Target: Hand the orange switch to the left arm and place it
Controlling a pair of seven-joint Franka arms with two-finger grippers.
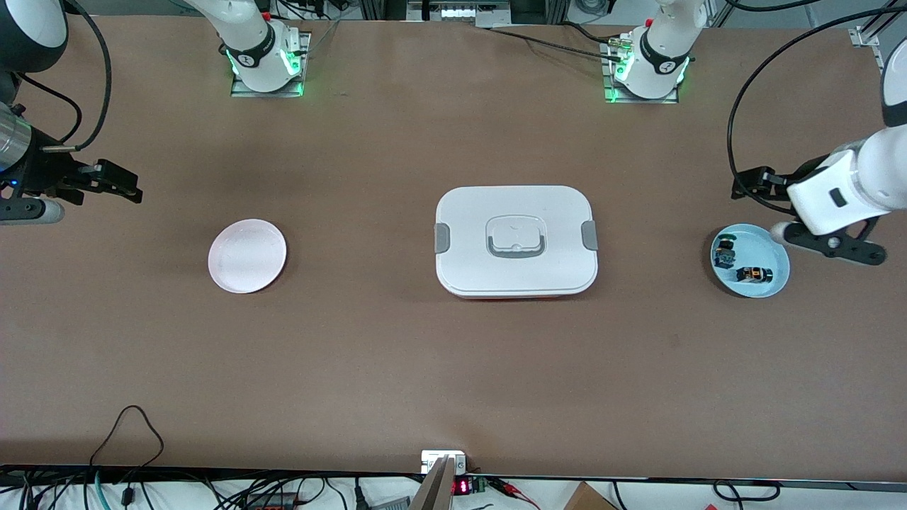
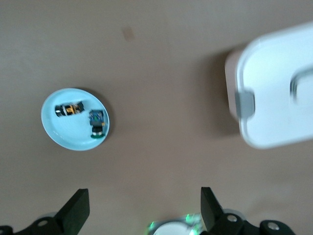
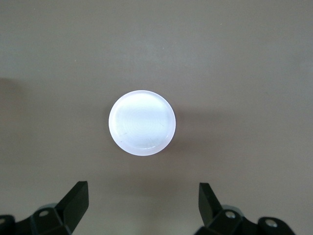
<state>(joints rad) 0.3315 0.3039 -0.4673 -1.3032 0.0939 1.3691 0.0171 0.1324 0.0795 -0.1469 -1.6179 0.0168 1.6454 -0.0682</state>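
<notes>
Orange switch (image 1: 754, 274) lies in blue dish (image 1: 772, 249); box (image 1: 516, 241) sits between dish and pink plate (image 1: 247, 256); both jaws released.

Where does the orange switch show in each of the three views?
Front view: switch in the blue dish, nearer the camera than the green-capped part.
Left wrist view: switch in the same dish.
Right wrist view: not in it.
Shared landmark: the dish.
</notes>
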